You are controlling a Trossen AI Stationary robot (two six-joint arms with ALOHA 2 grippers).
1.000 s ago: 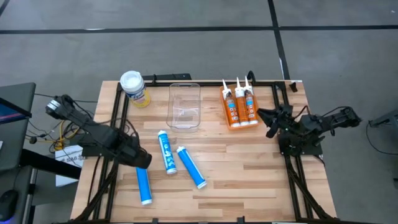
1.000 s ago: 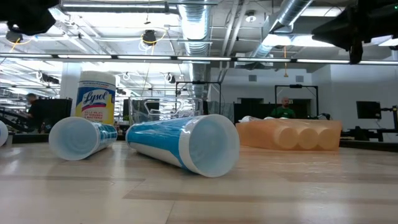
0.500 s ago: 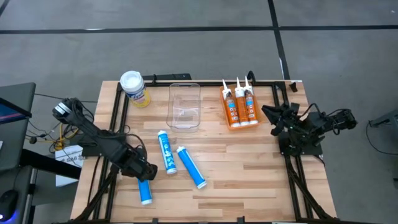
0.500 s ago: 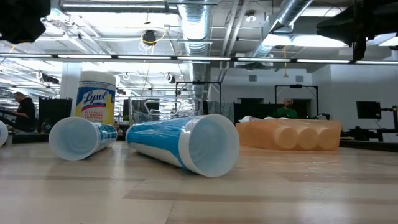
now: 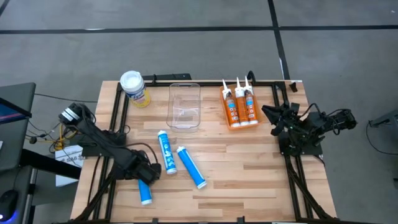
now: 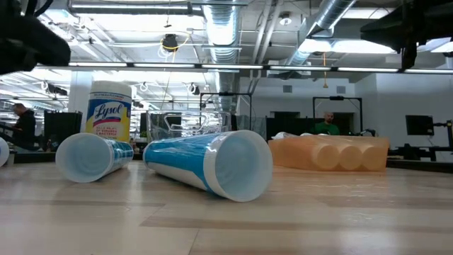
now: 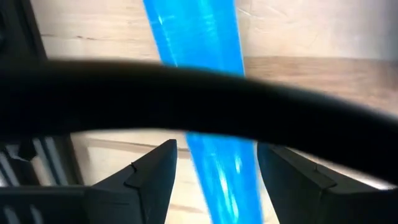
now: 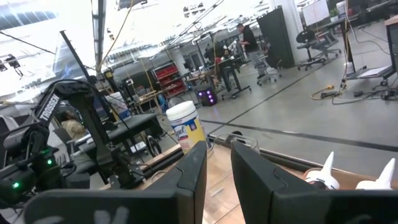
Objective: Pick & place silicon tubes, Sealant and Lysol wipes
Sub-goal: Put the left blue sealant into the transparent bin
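While the left claw point(image 5: 149, 176) sits low over the bench point(image 5: 249, 168) near its front-left corner, its fingers point(image 7: 149, 177) are spread apart, one on each side of a blue silicone tube point(image 5: 144, 190) lying flat there. Left wrist view shows that tube point(image 7: 217, 137) running between the fingers with a gap on both sides, so nothing is gripped.

Right claw point(image 5: 268, 118) hangs by the bench's right edge, toward the back, well clear of everything. Its fingers point(image 8: 189, 171) stand close together with only a narrow gap, nothing between them.

Lysol wipes canister point(image 5: 134, 88) stands upright at the back-left corner, white lid, yellow label. In the low view it point(image 6: 109, 113) stands behind the lying tubes.

Clear plastic bin point(image 5: 184, 104) sits at the back edge, about the middle. It is empty.

Three orange sealant cartridges point(image 5: 239, 107) lie side by side, touching, near the back-right, nozzles pointing to the back edge.

Two more blue tubes lie mid-bench, left of centre: one point(image 5: 166, 152) roughly parallel to the side edges, the other point(image 5: 191, 167) just beside it, angled toward the front-right. Neither touches the claw.

A person point(image 6: 325, 125) is visible in the room far behind the bench.
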